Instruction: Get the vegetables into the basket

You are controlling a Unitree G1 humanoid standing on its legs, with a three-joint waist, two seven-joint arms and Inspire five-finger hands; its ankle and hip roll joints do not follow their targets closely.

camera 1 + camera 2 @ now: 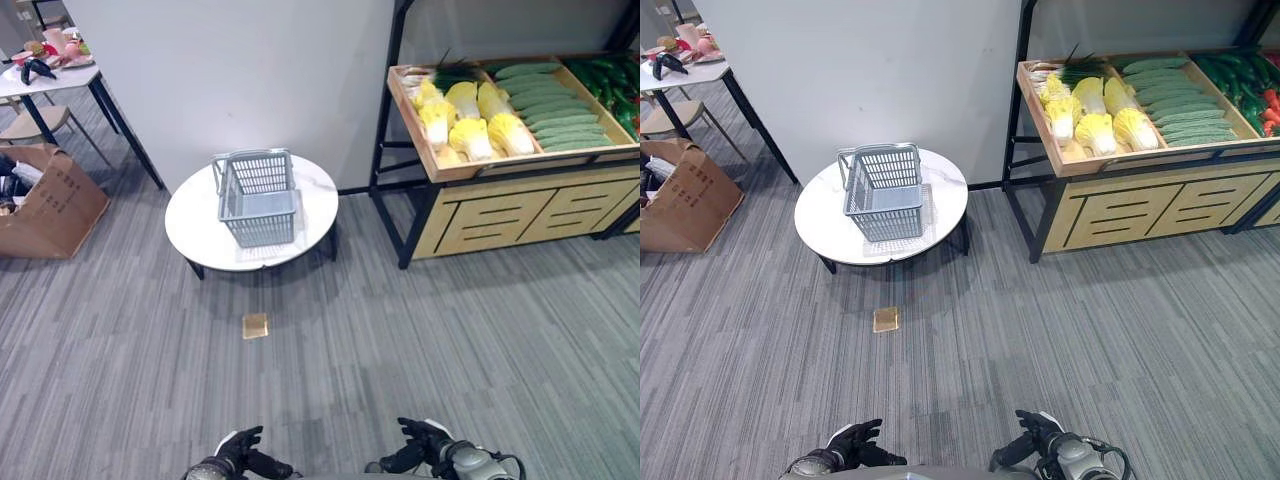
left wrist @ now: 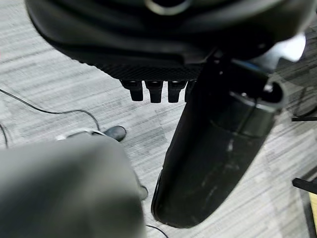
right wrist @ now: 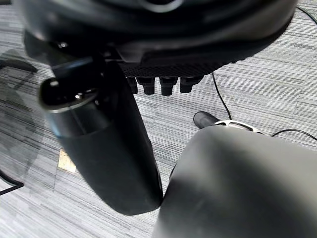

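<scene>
Up on the slanted wooden produce shelf (image 1: 470, 170) at the far right lie the vegetables: a cluster of pale yellow napa cabbages (image 1: 470, 120), a row of long light-green cucumbers (image 1: 555, 110) beside them, dark green peppers (image 1: 605, 80) further right, and a few red ones at the very edge. A bunch of dark green leafy stalks (image 1: 455, 72) sits at the back of the cabbage compartment. None of the produce is in the grey plastic wire-style shopping basket (image 1: 257, 197), which stands upright near the back of the round white tabletop (image 1: 200, 235), well apart from the shelf, its handle folded down at the rear rim.

On the grey striped carpet in front of the round tabletop lies a small tan square patch (image 1: 255, 325). At the far left stand an open brown cardboard box (image 1: 50, 205) and, behind it, a white rectangular tabletop (image 1: 50, 75) on black legs carrying mixed small items, with a chair tucked under it.

Low at the near edge, the left hand (image 1: 240, 452) and the right hand (image 1: 420, 440) hang over the carpet, each with fingers loosely relaxed and holding nothing; the wrist views show the short straight fingers (image 2: 153, 90) and thumb free above the floor.
</scene>
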